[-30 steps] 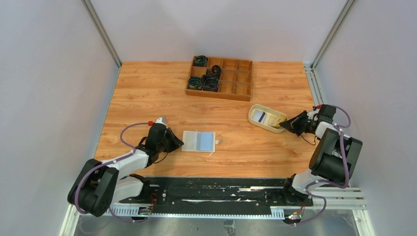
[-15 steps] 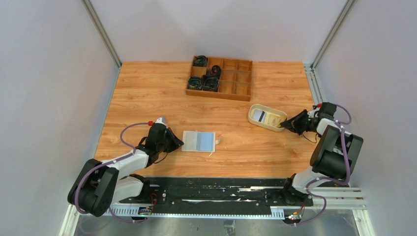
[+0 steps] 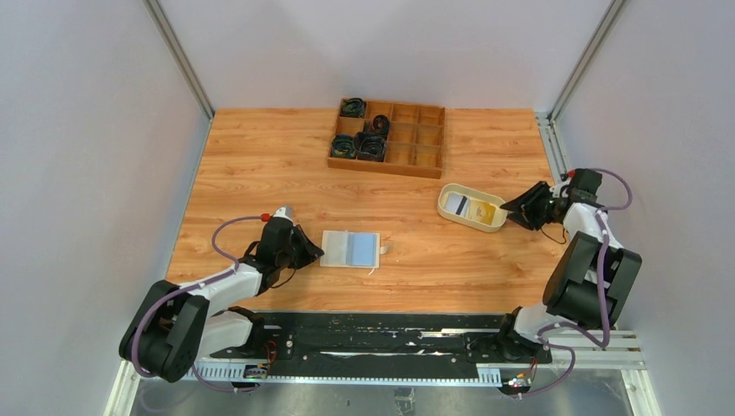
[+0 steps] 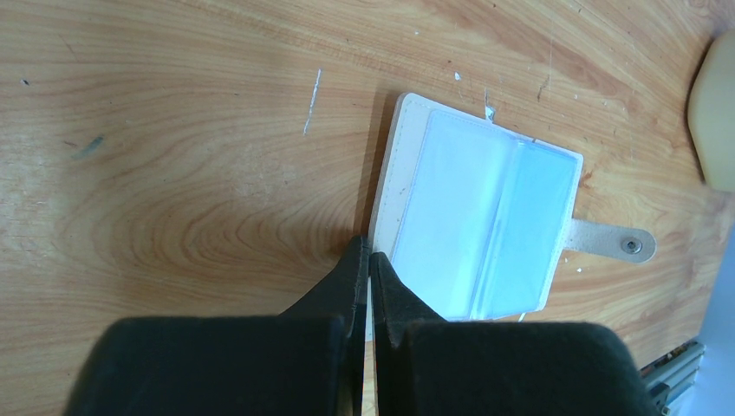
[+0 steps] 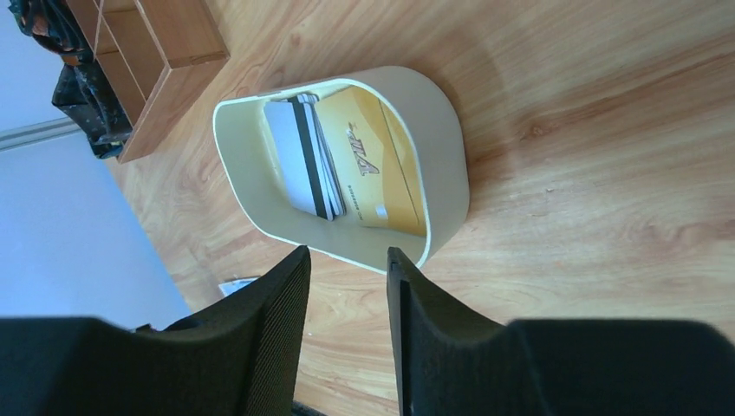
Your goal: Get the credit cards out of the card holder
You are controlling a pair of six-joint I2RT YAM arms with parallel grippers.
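Right gripper [image 5: 347, 256]: jaws just parted, empty, beside tray [image 5: 451, 165].
Credit cards [image 5: 347, 165]: we see them released into tray.
Left gripper [image 4: 366, 247]: closed, at open card holder [image 4: 481, 225] edge.
Next: we'd check for remaining cards.

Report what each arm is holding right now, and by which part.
Only the card holder is held. The left jaws are shut on the edge of the card holder; the right jaws stand open, empty, near the tray.

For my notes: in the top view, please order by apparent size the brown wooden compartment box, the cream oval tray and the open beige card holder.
1. Brown wooden compartment box, clearly largest.
2. Cream oval tray and open beige card holder: look nearly alike, not ranked.
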